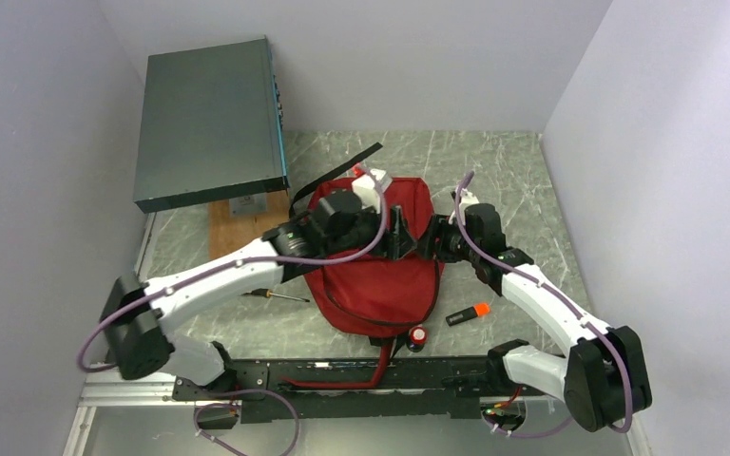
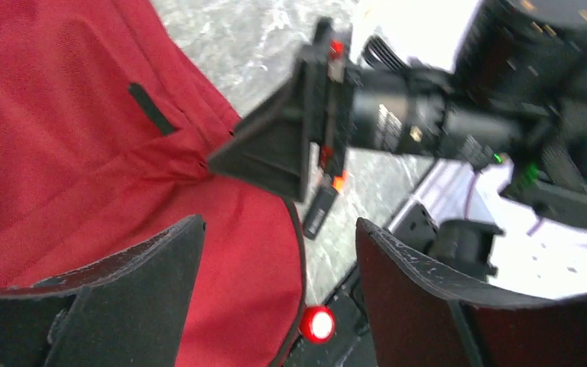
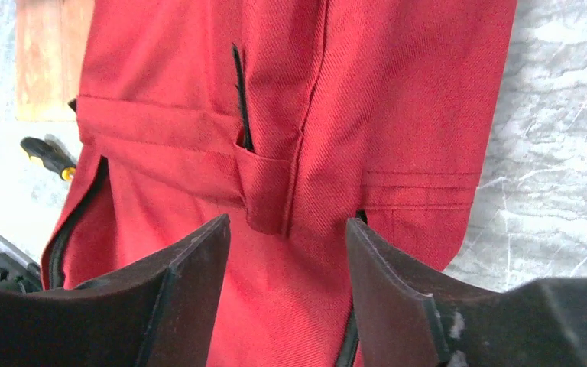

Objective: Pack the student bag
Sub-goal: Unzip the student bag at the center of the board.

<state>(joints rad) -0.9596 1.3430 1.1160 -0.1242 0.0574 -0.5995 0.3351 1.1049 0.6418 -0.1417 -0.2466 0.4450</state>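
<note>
Marbled grey-green table (image 1: pixel 523 190) between pale walls is what I work on, and the student bag (image 1: pixel 371 285) lies flat in the middle of it, front of centre, with one red strap trailing toward my bases.

Both of my arms meet over its upper half. My left gripper (image 2: pixel 279 283) hangs above the red cloth with its jaws apart and nothing between them. My right gripper (image 3: pixel 287 267) is likewise spread and empty, poised over a stitched fabric band (image 3: pixel 199 145) that crosses the bag.

I judge the bag to be soft and limp: woven cloth, light while unfilled, neither fragile nor slippery. It will sag, fold and drag rather than lift as one piece. A pinch on flat cloth would only bunch up a single layer. Better holds are the stitched band, a seam edge, the black pull tab (image 2: pixel 151 108) or a shoulder strap, where the material is doubled and stiffer. To open it, I expect one gripper must pin it down while the other pulls.

Counted:
- one bag
- one screwdriver (image 1: pixel 280 296) to its left
- one black stick with an orange end (image 1: pixel 468 314) to its right
- one small red-topped round thing (image 1: pixel 418 336) at its near edge
- one wooden board (image 1: pixel 238 223)
- one dark flat box (image 1: pixel 209 123) at the far left
</note>
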